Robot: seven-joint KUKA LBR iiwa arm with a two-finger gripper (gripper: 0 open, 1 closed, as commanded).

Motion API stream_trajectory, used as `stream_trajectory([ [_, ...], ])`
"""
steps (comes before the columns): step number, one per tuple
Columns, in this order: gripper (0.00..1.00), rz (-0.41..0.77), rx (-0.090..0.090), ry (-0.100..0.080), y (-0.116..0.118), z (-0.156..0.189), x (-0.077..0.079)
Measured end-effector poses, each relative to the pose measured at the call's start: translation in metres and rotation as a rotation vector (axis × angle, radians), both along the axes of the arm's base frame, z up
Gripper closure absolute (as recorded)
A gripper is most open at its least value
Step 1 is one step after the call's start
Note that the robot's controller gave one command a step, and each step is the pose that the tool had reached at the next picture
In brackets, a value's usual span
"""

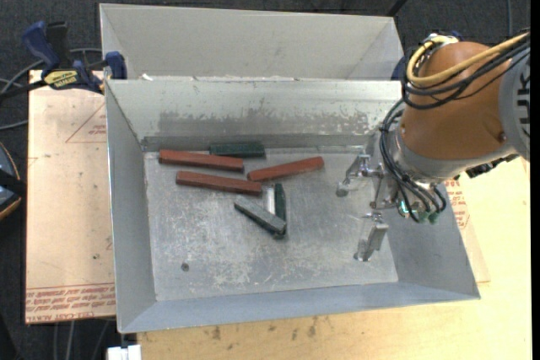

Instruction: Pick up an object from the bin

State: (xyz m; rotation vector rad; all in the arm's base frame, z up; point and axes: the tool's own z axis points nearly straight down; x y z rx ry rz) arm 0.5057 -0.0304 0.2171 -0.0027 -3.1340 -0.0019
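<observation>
From where I stand, the two-finger metal gripper [361, 211] hangs low over the right side of the grey sheet-metal bin [126, 206]. Its fingers are spread wide, one towards the back wall and one towards the front, with only bare floor between them. Above it bulges the arm's rounded orange cover [451, 110], with cables looped round it.

All the loose things lie to the gripper's left, apart from it. Nearest is a slanted reddish-brown flat bar [285, 169] in the middle of the floor, its right end pointing towards the rear finger. Just in front of that is a small cluster: a dark grey short bar [260, 219] lying at an angle, a dark green short stick [279, 200] meeting its right end, and a pale grey small piece [269, 200] beside the stick. Further left, a rear reddish-brown bar [201, 158] and a front reddish-brown bar [218, 182] lie nearly parallel. A dark green long bar [236, 150] rests by the foot of the back wall
</observation>
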Motion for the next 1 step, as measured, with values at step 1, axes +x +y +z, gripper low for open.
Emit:
stream_trajectory([
  [1,0.00,0.001,-0.001,-0.008,0.0001,0.0038,0.0016],
])
